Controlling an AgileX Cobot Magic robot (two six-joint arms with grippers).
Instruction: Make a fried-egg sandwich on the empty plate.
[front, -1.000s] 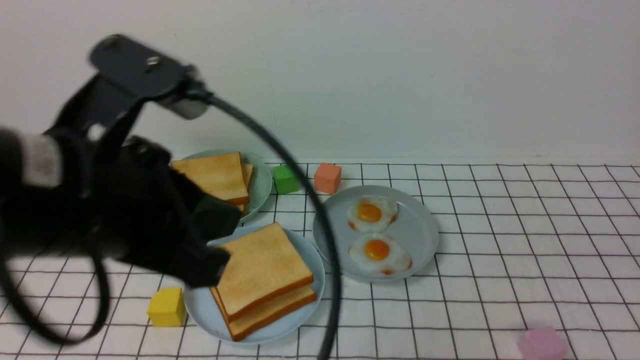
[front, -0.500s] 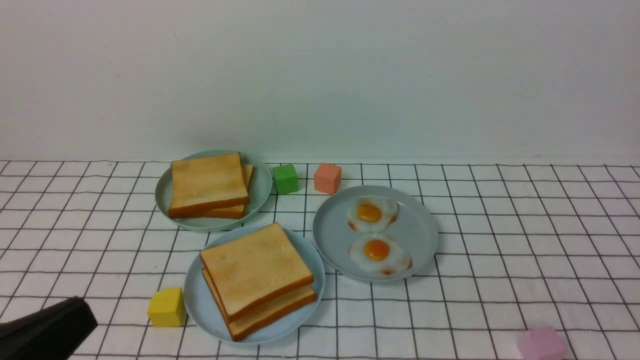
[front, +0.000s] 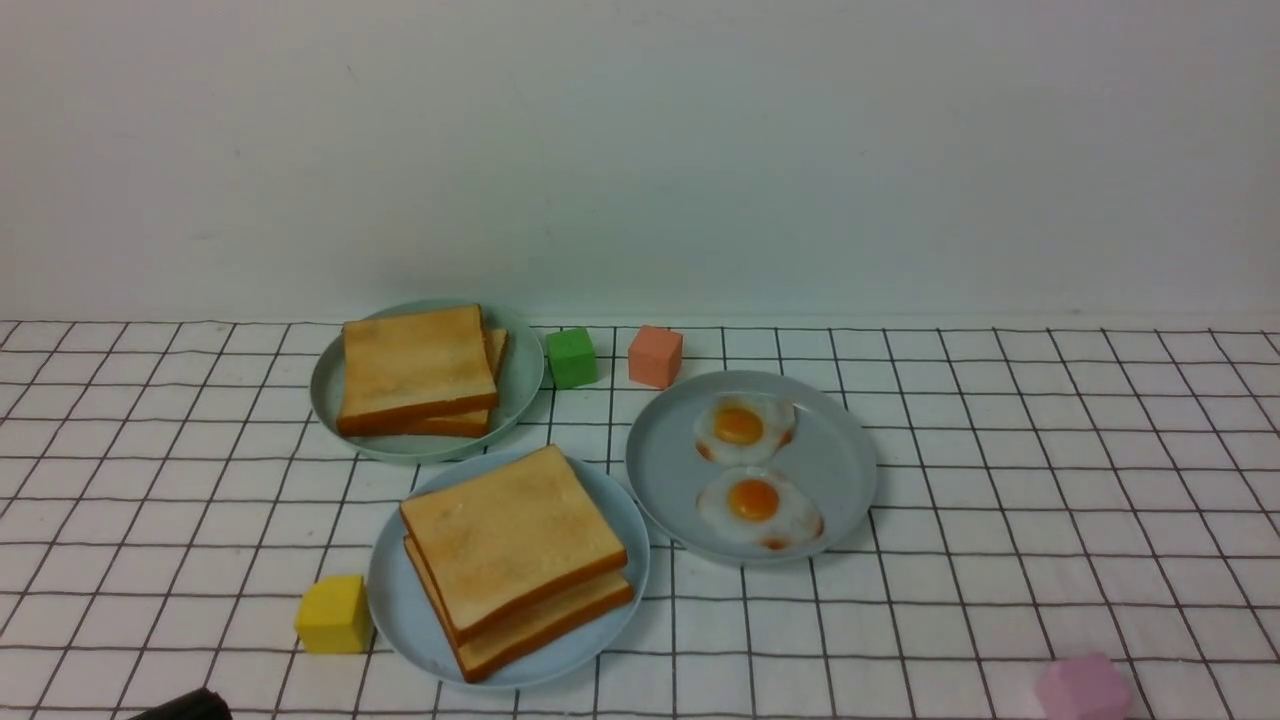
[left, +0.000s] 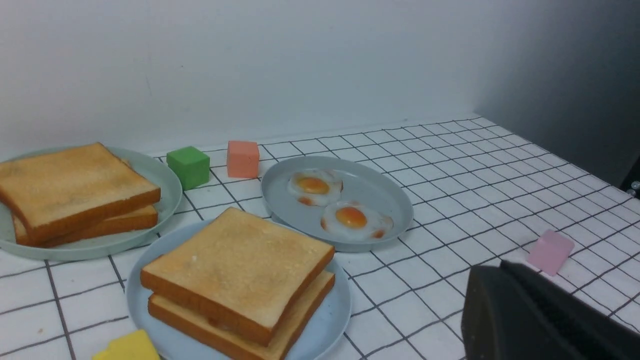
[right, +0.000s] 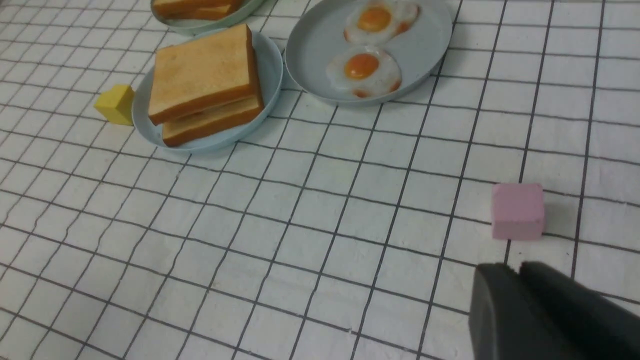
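Two golden-brown toast slices (front: 515, 545) lie stacked on the pale sky-blue plate (front: 395, 605), near the front of the checked cloth; what lies between them does not show. The left wrist view has the same stack (left: 235, 270) and plate (left: 327, 320). My left gripper (left: 501, 263) is shut and empty, pulled back from the plate; only a dark tip (front: 185, 706) of it shows at the front view's bottom edge. My right gripper (right: 517, 267) is shut with nothing in it, hovering high above the table, well short of a pink cube (right: 517, 210).
A grey-green plate (front: 522, 385) with a pile of plain toast (front: 415, 365) stands behind. A grey-blue plate (front: 850, 470) to the right holds two fried eggs (front: 745, 428) (front: 757, 505). Green (front: 571, 357), salmon (front: 655, 355), yellow (front: 333, 613) and pink (front: 1083, 688) cubes lie around.
My left arm has drawn back from over the sky-blue plate, down and to the left, almost out of the front view. The toast stack stays put.
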